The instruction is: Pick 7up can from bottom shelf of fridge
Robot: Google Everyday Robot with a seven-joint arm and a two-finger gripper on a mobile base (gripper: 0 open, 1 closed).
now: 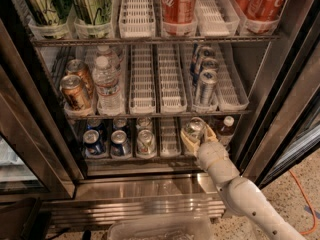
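The fridge [280, 114] stands open. At its bottom shelf [170, 159] the 7up can [194, 129], greenish-silver with a silver lid, is held lifted above the right lane. My gripper [198, 136] reaches in from the lower right on its cream arm [235, 184]. Its fingers [188, 142] sit on either side of the can's body and close against it. The can's lower part is hidden behind the gripper.
The bottom shelf also holds four blue cans [93, 141] at left, a silvery can [146, 141] in the middle and a small dark bottle [226, 126] right of my gripper. The shelf above holds copper cans, water bottles and slim silver-blue cans [205, 84]. A clear bin [160, 229] lies on the floor.
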